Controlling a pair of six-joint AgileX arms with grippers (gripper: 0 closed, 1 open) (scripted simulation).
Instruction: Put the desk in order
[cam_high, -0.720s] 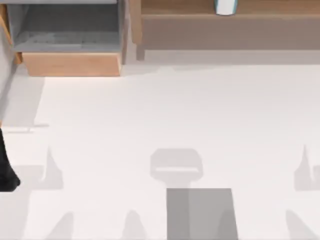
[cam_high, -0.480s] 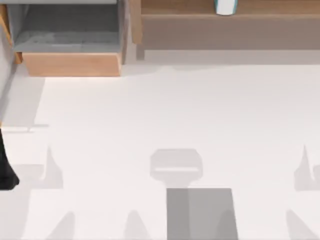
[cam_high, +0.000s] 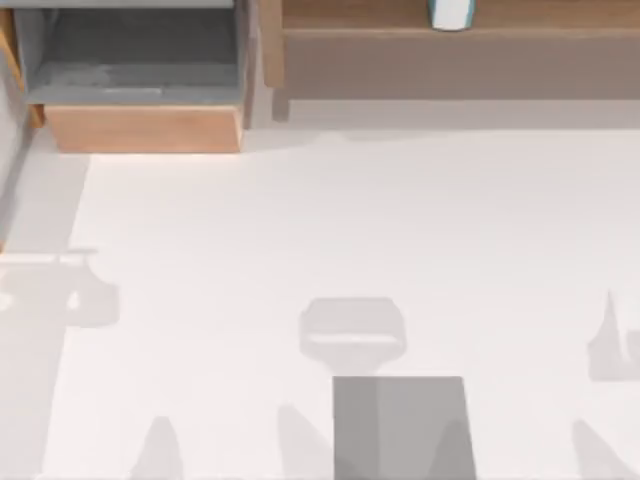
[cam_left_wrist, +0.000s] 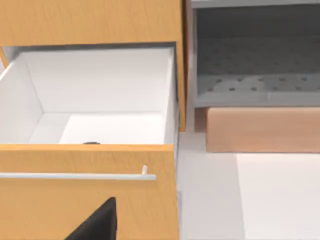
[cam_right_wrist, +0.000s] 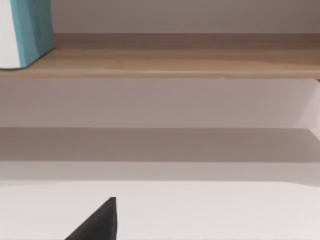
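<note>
The desk (cam_high: 350, 220) is a wide white tabletop with light wooden shelf units along its far edge. A black part of my left gripper (cam_left_wrist: 95, 224) hangs in front of an open wooden drawer (cam_left_wrist: 90, 200) with a metal bar handle (cam_left_wrist: 75, 175). The drawer's inside is white, and a small dark shape (cam_left_wrist: 91, 143) peeks over its front edge. A black part of my right gripper (cam_right_wrist: 95, 224) hovers low over the desk (cam_right_wrist: 200, 210), facing the long wooden shelf (cam_right_wrist: 175, 62).
A white and teal item (cam_high: 451, 13) stands on the long shelf (cam_high: 450, 50), also seen as the white and teal item (cam_right_wrist: 25, 30). A grey open compartment (cam_high: 140, 60) sits at the far left. A grey mouse pad (cam_high: 400, 425) lies at the near edge.
The black piece of my left arm at the top view's left edge has moved out of view, and the shadows on that side have shifted. The right side looks the same.
</note>
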